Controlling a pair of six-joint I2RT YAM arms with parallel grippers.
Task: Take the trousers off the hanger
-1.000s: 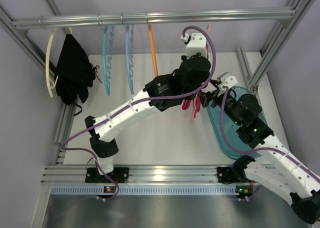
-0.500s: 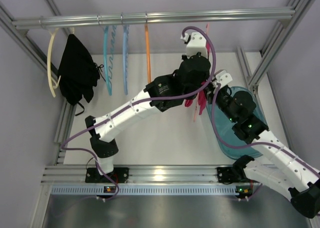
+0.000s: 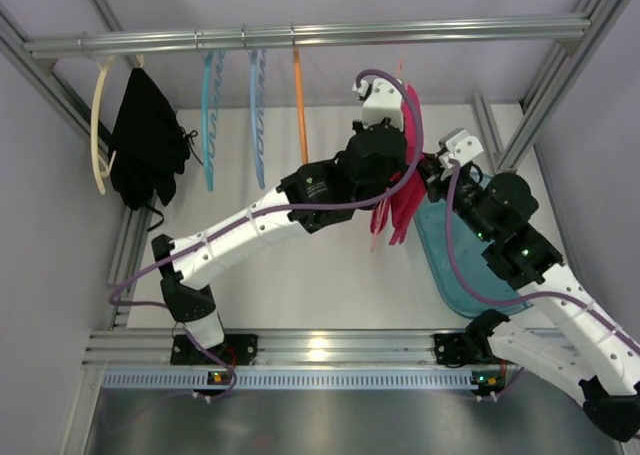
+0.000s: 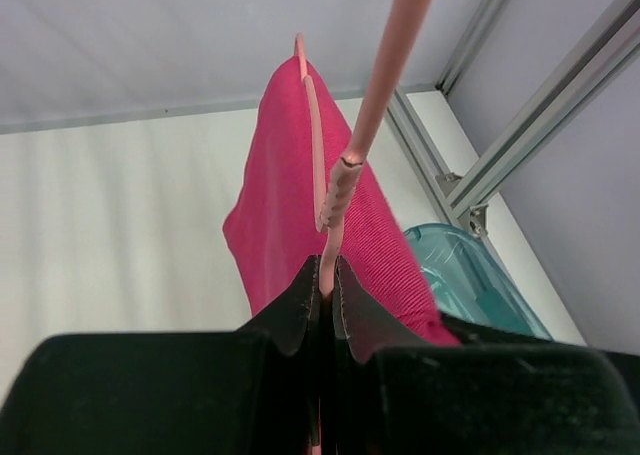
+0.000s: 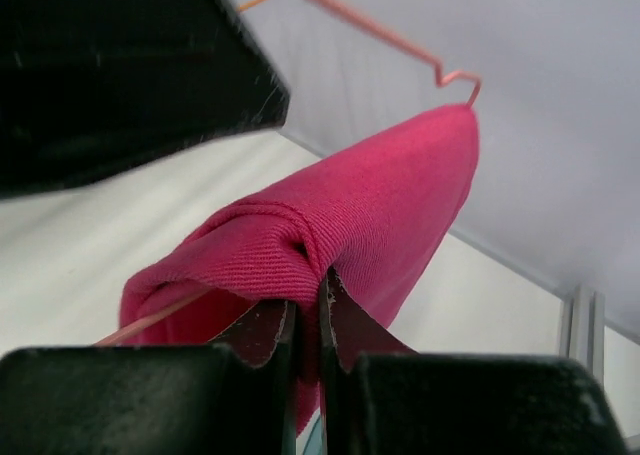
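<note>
Left gripper point(image 4: 323, 293) is clamping the hanger point(image 4: 385, 65), fingers pressed tight on its thin salmon rod. Trousers point(image 4: 285, 210) are hanging draped over that hanger, the magenta cloth falling down both sides, held up between the two arms. Right gripper point(image 5: 306, 320) is pinching a folded edge of the trousers, jaws closed on the fabric. Teal tub point(image 4: 470, 275) is sitting on the table just beside and below the cloth. Back on the rail point(image 3: 480, 25), an orange hanger point(image 3: 300, 95) and a black garment point(image 3: 150, 145) are hanging well apart.
</note>
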